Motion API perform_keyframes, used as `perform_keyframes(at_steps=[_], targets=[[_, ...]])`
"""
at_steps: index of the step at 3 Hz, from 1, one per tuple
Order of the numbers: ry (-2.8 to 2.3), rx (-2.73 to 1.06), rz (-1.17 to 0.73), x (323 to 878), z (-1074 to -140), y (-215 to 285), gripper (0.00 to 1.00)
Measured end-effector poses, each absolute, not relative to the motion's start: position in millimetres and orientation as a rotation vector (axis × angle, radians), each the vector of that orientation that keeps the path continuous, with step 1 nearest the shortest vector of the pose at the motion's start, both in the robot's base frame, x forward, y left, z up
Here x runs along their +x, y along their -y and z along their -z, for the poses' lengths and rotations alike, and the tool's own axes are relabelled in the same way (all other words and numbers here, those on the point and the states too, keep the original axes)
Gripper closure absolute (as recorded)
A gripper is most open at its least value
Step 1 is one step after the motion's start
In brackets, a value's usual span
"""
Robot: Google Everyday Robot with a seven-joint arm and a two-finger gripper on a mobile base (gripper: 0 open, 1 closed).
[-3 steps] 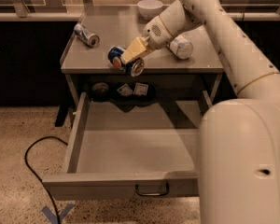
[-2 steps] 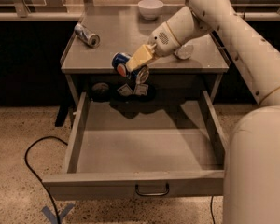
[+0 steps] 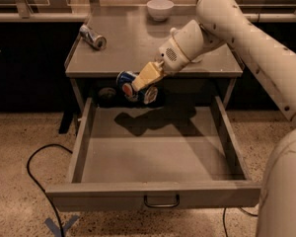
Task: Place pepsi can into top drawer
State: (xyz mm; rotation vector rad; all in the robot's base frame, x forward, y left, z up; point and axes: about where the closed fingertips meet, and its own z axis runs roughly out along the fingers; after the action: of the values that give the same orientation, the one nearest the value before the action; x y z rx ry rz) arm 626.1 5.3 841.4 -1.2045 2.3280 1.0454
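The pepsi can (image 3: 130,86), dark blue with a round red-white-blue logo, is held tilted on its side in the air just in front of the table's front edge, above the back of the drawer. My gripper (image 3: 143,83) is shut on the pepsi can, its cream fingers (image 3: 147,75) clamped across the can's body. The top drawer (image 3: 153,195) is pulled wide open below, grey, with a small dark handle (image 3: 161,201) centred on its front panel. Its floor is bare, with the can's shadow near the back.
A silver can (image 3: 92,36) lies on its side at the table's left. A white bowl (image 3: 160,9) stands at the back of the tabletop (image 3: 113,53). A black cable (image 3: 37,174) loops on the floor left of the drawer. My arm fills the right side.
My gripper has carried the pepsi can forward off the tabletop and lower, so it now hangs over the back of the open drawer. The drawer has not moved.
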Motion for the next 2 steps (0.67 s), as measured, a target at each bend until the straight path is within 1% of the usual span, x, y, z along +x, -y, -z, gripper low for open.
perform_keyframes(at_steps=[2], targets=[[-2.312, -1.172, -1.05, 624.7, -831.2, -5.1, 1.0]])
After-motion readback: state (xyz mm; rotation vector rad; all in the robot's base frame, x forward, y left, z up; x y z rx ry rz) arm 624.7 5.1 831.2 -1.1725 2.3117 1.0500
